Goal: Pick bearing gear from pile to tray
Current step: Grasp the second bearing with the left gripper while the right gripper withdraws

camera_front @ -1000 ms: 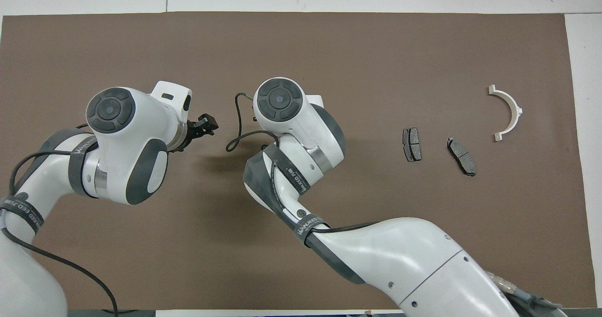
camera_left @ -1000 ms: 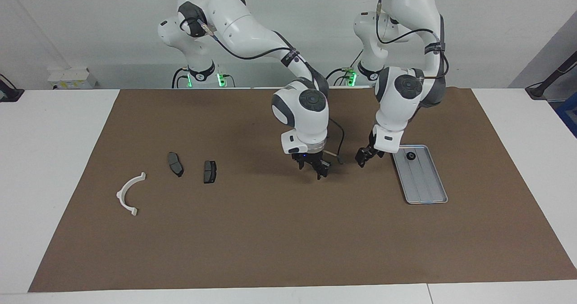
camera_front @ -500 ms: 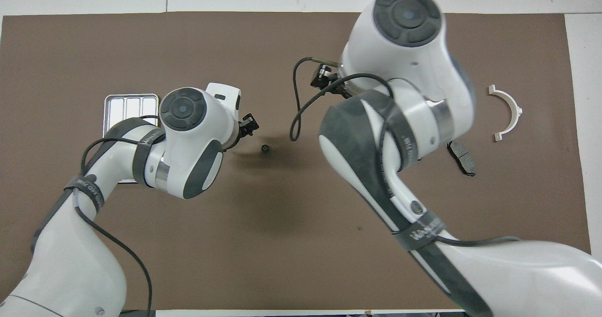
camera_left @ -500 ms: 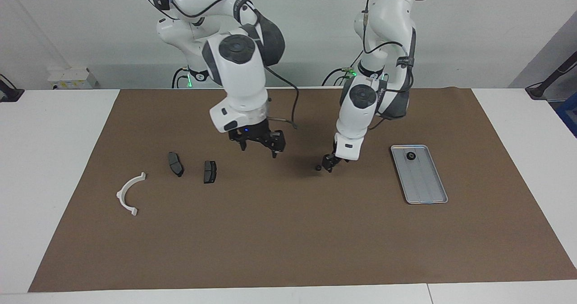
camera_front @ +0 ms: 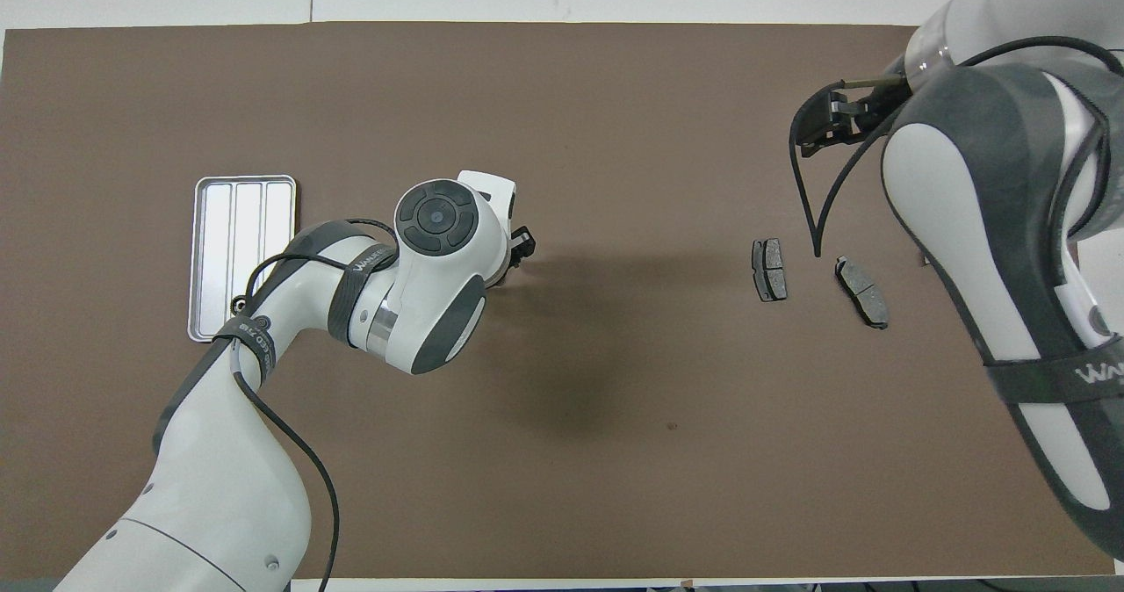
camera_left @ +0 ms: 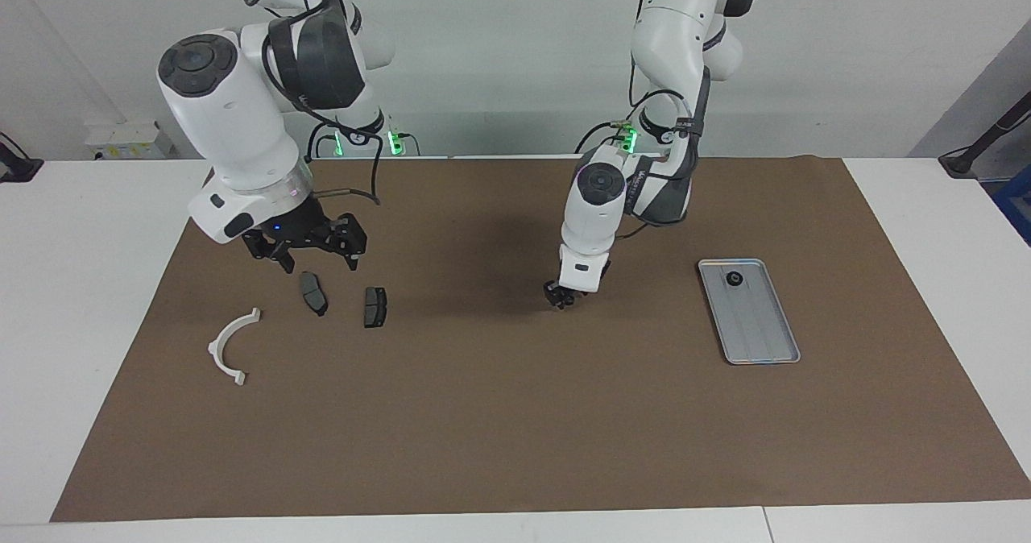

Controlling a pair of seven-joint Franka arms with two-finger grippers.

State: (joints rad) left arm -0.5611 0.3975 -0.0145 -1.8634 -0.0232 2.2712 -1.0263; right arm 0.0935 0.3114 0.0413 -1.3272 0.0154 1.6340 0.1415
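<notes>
The pile lies toward the right arm's end of the brown mat: a white half-ring bracket and two dark brake pads, the pads also in the overhead view. My right gripper is open and empty, raised high near the brake pads; overhead its arm hides the bracket. My left gripper is down at the mat's middle, where a small black round piece lay; that piece is now hidden under it. The silvery tray holds one small black round piece.
The brown mat covers most of the white table. In the overhead view the left arm covers the nearer end of the tray.
My right gripper swung from the mat's middle to near the brake pads. My left gripper moved from beside the tray to the small black piece at the middle, which no longer shows.
</notes>
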